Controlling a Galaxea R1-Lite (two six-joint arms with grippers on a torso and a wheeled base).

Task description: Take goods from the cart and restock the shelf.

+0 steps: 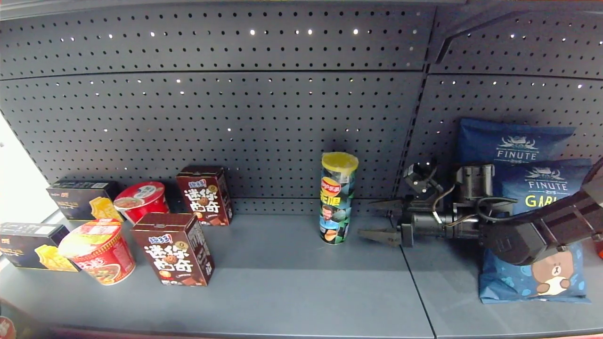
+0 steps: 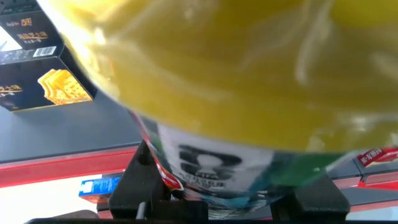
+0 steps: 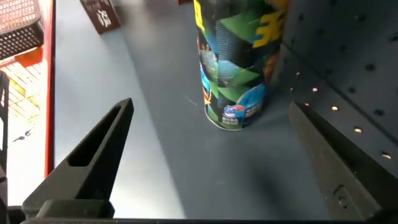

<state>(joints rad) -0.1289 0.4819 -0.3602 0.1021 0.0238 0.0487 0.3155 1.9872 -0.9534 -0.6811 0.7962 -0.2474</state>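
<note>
Right hand (image 1: 367, 217) sits right of centre in the head view, lying level just above the shelf (image 1: 292, 282), its two dark pointed fingers spread wide and holding nothing. Its tips point toward the chip can (image 1: 338, 205), which stands upright just to their left, near the pegboard back wall (image 1: 235, 117), with a yellow lid and a green, blue and black printed body. A small gap shows between fingertips and can; the right wrist view shows the same can standing beyond the open fingers, not between them.

Left hand (image 2: 230, 193) is closed on a second can (image 2: 211, 74), seen very close in its wrist view: the yellow lid fills the upper frame and the dark fingers flank the body at the bottom edge.

At the right edge of the head view, blue snack bags (image 1: 532, 278) lean against the wall behind the right arm. In the lower left stand two brown boxes (image 1: 173, 248), two red noodle cups (image 1: 98, 252) and two dark boxes with yellow print (image 1: 33, 245), each pair set one behind the other.
</note>
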